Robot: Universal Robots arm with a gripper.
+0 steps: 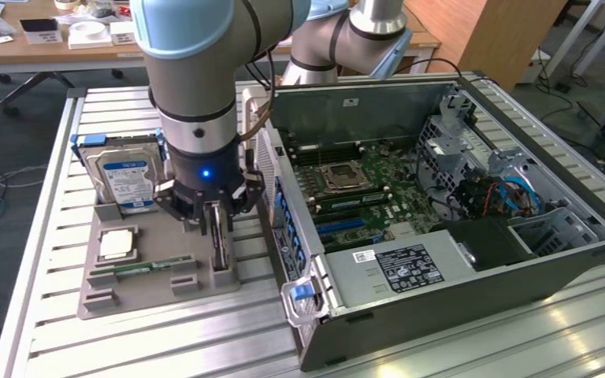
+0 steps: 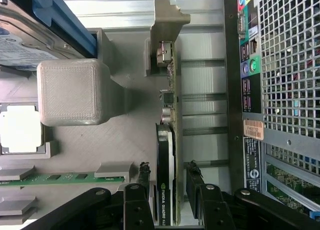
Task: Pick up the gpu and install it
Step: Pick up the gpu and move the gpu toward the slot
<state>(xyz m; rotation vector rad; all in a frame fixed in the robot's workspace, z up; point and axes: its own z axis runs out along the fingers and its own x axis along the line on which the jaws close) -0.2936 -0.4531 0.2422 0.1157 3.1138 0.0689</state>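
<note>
We hang our gripper (image 2: 168, 171) open astride the gpu (image 2: 166, 140), which stands on edge in the grey holder (image 2: 125, 145) beside the computer case (image 2: 290, 65); it looks stiff, light and fragile, so we'd pinch its flat faces

1. Shows glossy black plastic on the gpu (image 2: 165, 160) shroud, bare silvery metal at its ports.
2. Looks matt, finely grained grey plastic across the tray (image 2: 75, 92).
3. Gleams as ribbed, brushed metal along the table (image 1: 50, 260).
4. Reads as dull grey perforated sheet metal on the case (image 2: 290, 60).
5. Shines silvery metal under a smooth paper label on the drive (image 1: 124, 177).
6. Looks matt black on the gripper (image 2: 168, 177).
</note>
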